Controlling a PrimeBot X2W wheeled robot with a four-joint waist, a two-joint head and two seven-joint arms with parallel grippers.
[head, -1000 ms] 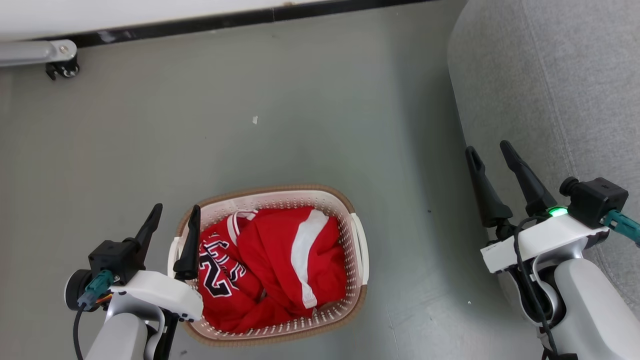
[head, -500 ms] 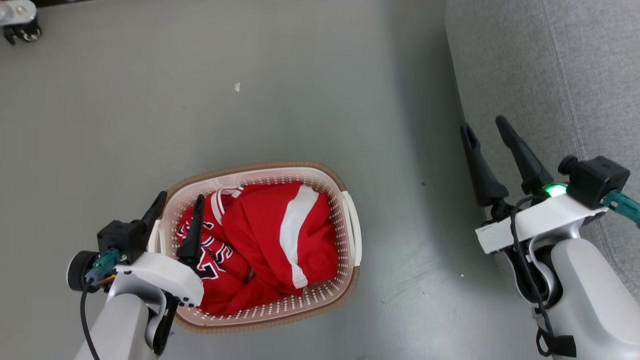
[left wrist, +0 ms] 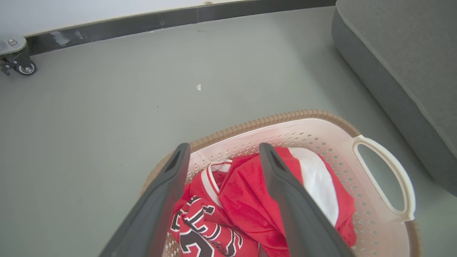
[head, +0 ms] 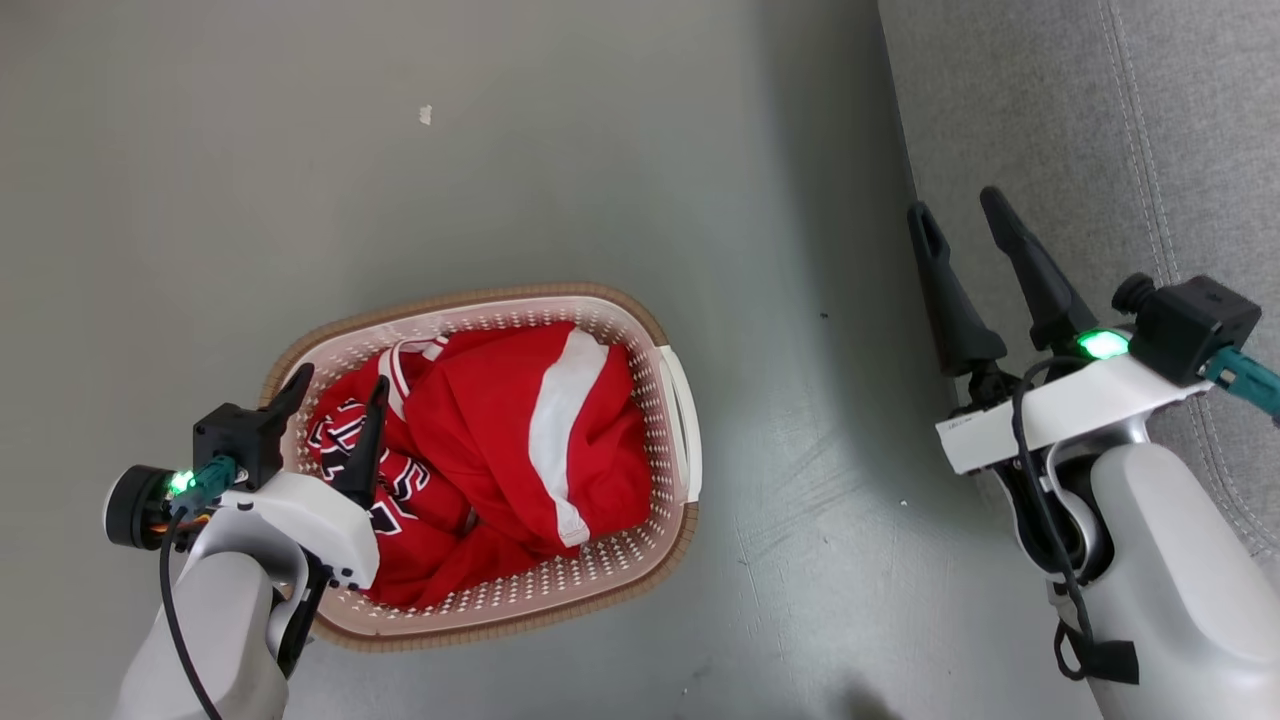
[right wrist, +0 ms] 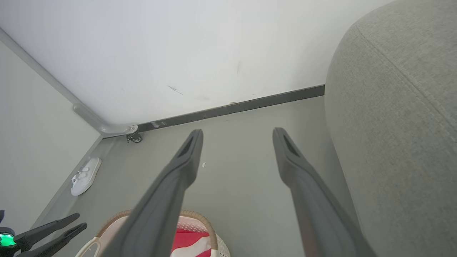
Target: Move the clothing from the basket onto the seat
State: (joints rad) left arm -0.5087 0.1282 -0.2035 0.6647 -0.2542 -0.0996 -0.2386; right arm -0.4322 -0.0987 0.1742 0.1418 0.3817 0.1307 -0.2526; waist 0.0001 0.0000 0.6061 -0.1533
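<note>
The clothing [head: 500,450], two red garments with white panels, one with black-and-white lettering, lies bunched inside the basket [head: 560,595]. The basket stands on the grey floor [head: 500,150], left of the seat [head: 1050,120] and apart from it. The left fingers [head: 368,440] hang spread open and empty over the basket's left end, and the right fingers [head: 948,290] are likewise spread and empty beside the seat's left edge.

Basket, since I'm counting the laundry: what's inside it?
The basket holds a lettered garment toward the robot's left and a white-striped garment partly over it, both red. They cover the bottom; anything underneath is hidden.
</note>
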